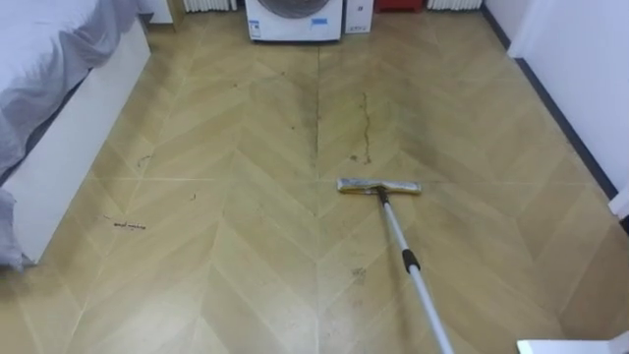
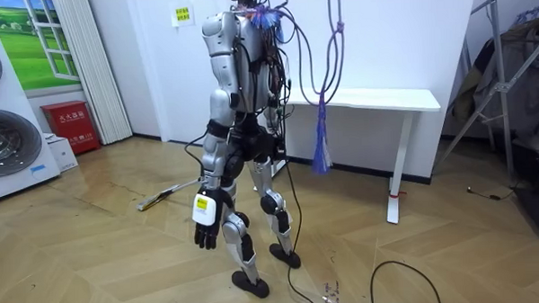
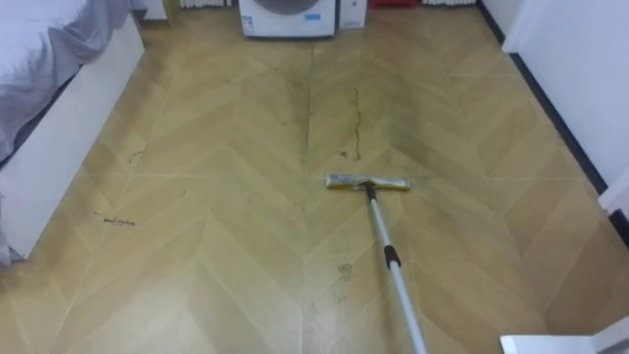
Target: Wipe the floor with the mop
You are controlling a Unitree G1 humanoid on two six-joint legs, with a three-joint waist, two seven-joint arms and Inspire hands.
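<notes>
On the wood floor (image 1: 246, 275) the mop (image 1: 404, 246) points ahead, head crosswise; left hand (image 2: 205, 233) hangs loose-fingered.

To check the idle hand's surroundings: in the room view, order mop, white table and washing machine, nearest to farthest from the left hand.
From the left hand:
1. mop, on the floor close by.
2. white table, at the wall beyond the robot.
3. washing machine, at the room view's far left.

You see, frame centre: silver-grey shell, black joints | left hand (image 2: 207, 235) black, yellow-white tag above it | dark cables bunched at torso
</notes>
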